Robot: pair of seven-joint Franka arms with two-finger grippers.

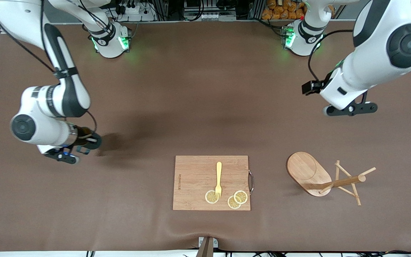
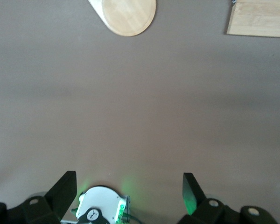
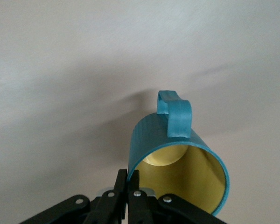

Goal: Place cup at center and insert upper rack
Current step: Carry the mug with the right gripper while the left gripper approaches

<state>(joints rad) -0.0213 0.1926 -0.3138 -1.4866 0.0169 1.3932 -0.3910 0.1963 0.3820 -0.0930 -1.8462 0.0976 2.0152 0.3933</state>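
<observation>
Now right fingers [image 3: 127, 179] pinched on tilted cup [image 3: 177, 163] rim; left fingers [image 2: 65, 189] wide, arm moving

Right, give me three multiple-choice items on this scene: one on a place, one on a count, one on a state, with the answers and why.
1. Where is the fork?
A. on the cutting board
B. on the bare table
C. in the cup

2. How many lemon slices lie on the board?
A. one
B. three
C. five

3. How is the upper rack placed?
A. upright
B. held by the left tool
C. tipped on its side

Answers: 1 A, the fork rests on the board. 2 B, three slices sit at the board's near edge. 3 A, its post points up from the table, while the left tool hangs open and the right tool pinches the cup rim.
</observation>
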